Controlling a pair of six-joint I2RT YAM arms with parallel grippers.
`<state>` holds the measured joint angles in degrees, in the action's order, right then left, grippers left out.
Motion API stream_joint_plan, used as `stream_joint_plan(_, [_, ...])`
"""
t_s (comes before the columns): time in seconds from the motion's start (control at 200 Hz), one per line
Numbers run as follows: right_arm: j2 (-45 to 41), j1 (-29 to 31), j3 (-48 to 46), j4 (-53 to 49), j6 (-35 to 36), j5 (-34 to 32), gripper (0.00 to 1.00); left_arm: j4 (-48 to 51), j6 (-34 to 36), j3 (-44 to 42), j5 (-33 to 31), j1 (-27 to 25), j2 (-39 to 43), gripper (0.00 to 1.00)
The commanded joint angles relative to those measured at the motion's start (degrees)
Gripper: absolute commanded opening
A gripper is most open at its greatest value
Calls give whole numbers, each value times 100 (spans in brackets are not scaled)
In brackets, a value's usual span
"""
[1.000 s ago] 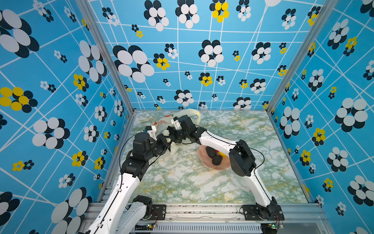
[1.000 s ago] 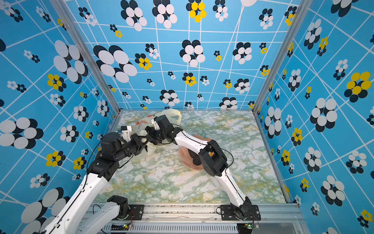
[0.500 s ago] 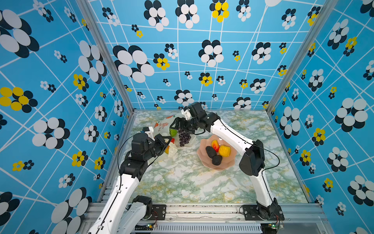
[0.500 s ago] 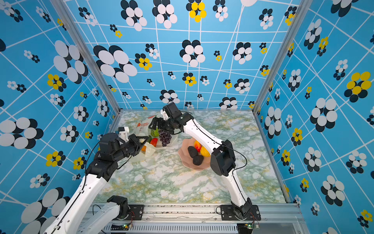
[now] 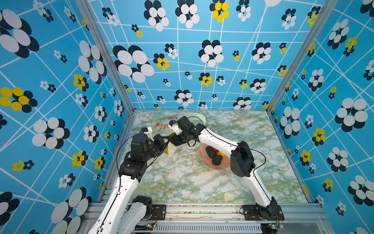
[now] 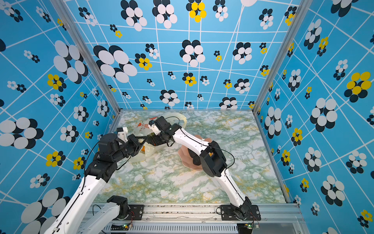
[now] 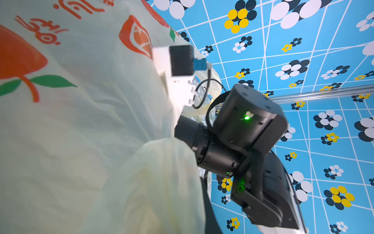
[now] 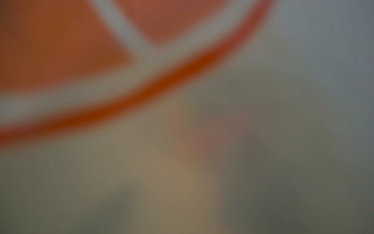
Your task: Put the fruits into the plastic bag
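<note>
The plastic bag (image 5: 162, 126) (image 6: 142, 126) lies at the back left, pale film with orange prints. My left gripper (image 5: 165, 144) (image 6: 141, 144) is shut on a bunched fold of its rim, and film fills the left half of the left wrist view (image 7: 157, 182). My right gripper (image 5: 174, 139) (image 6: 152, 140) reaches into the bag's mouth with its jaws wide, fingertips hidden by film. The right wrist view shows only blurred bag print (image 8: 141, 91). An orange-yellow fruit (image 5: 166, 150) shows through the film. Two dark bumpy ovals (image 5: 210, 151) (image 5: 217, 160) and a yellow piece (image 5: 222, 154) lie in the bowl. The grape bunch is hidden.
The pink scalloped bowl (image 5: 202, 160) (image 6: 183, 156) stands at mid-table, partly under the right forearm (image 5: 218, 141). Blue patterned walls close the left, back and right sides. The metal rail with both arm bases (image 5: 202, 210) runs along the front edge.
Half a second ago the right gripper was raised behind the bag, with grapes and other fruit showing at its mouth. It has come back down into the mouth and covers them. The left grip has held.
</note>
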<state>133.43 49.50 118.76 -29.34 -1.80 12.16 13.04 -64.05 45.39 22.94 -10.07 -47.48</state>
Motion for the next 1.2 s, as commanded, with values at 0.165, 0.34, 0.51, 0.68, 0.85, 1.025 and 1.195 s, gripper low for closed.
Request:
stream_joint_plan(0.165, [-338, 476, 8, 467, 4332, -1958, 100, 188, 86, 119, 21, 69, 30, 0])
stream_joint_plan(0.34, [-328, 1026, 25, 794, 5797, -2884, 100, 196, 97, 102, 129, 74, -79, 0])
stream_joint_plan(0.51, [139, 852, 1194, 157, 5161, -2977, 99, 129, 122, 181, 243, 82, -243, 0])
stream_joint_plan(0.68, [260, 716, 1539, -159, 4755, -3183, 99, 179, 180, 278, 238, 95, -249, 0])
stream_joint_plan(0.85, [-458, 600, 474, 918, 3843, -2392, 99, 88, 75, 117, 228, 138, -165, 0])
stream_joint_plan(1.025, [-1180, 63, -632, 1918, 2532, -770, 99, 78, 73, 77, 201, 171, -86, 0])
stream_joint_plan(1.195, [-1308, -330, -1151, 2734, 1126, 546, 99, -12, 40, 52, 271, 303, -59, 0])
